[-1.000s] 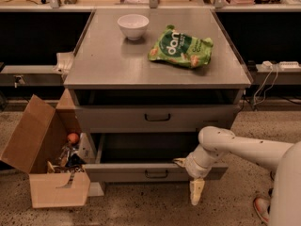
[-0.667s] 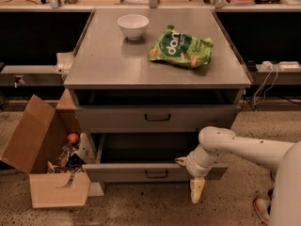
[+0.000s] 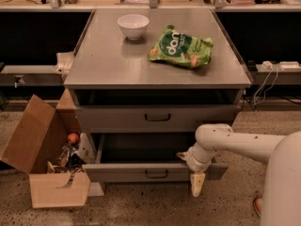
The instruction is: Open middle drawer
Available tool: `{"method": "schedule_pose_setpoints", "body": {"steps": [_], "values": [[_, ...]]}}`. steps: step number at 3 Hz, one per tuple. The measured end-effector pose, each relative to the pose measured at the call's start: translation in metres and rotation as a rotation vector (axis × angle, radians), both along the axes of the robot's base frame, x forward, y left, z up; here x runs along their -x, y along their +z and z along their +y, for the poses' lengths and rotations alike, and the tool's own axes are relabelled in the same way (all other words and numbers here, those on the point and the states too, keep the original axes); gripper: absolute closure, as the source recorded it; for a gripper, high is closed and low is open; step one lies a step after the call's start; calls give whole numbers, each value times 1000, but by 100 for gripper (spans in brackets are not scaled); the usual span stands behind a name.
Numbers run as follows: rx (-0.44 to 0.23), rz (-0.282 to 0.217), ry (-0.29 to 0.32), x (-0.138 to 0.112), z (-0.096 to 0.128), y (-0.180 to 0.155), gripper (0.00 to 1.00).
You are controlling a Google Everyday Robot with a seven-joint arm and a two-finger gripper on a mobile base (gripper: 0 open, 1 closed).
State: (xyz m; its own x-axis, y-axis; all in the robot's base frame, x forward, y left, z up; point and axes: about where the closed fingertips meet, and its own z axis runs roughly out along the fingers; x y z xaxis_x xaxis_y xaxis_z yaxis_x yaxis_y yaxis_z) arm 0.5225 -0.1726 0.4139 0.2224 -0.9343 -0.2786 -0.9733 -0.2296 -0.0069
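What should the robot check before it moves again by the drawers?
1. The middle drawer is open: ok. It stands pulled out well past the drawer above.
2. The gripper is off the handle: ok. It hangs pointing down in front of the drawer front, to the right of the handle.
3. The cardboard box is clear of the drawer's left corner: cannot tell, they are very close.
4. The bowl and chip bag are safe on top: ok, both sit back from the front edge.
5. Anything inside the drawer: cannot tell, its inside is in shadow.
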Motion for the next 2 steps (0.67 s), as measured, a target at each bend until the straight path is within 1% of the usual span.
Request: {"method": "schedule_pose_setpoints", "body": {"steps": [1,2], "values": [[50,26,-22,2,-9,-11,0],[65,69,-42,10,-18,-25,0]]}}
